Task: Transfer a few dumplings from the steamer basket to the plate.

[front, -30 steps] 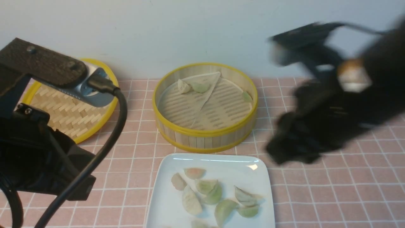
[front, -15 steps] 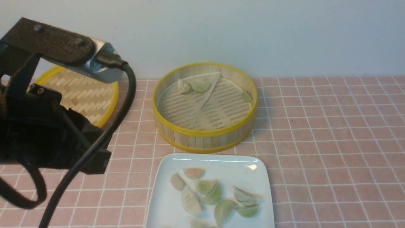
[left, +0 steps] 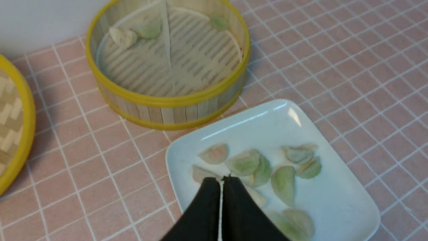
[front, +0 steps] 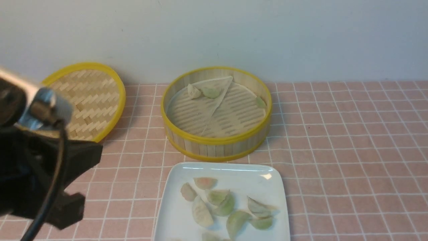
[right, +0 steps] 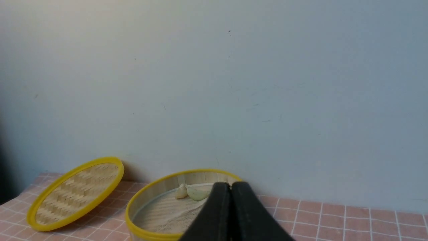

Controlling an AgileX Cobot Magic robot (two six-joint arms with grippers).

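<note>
Looking across from the left, I find my left arm as a dark, blurred bulk to the left of the steamer basket and nearer to me than it is. Through its wrist camera the left fingers are pressed together tip to tip with nothing between them. In that view they overlap the plate, but I cannot tell whether they hang over it.

Left of the basket and apart from it, the woven lid stands tilted, with its far edge against the wall.

The basket sits upright on the pink checked table, close to the wall. Its paper liner is folded over into a triangle. Three dumplings lie inside. An off-white one and a pale green one lie side by side on the liner at the far left of the floor. Another green one rests against the right inner wall.

The plate lies just in front of the basket, with a narrow strip of table between them. It carries a cluster of dumplings, pale green and off-white, and several of them overlap. They sit in the middle and nearer part of the plate, and the nearest are cut off by the frame.

I see the right fingers only through their own wrist camera. They are closed against each other, holding nothing, and they show in front of the basket's near rim, facing the wall.
</note>
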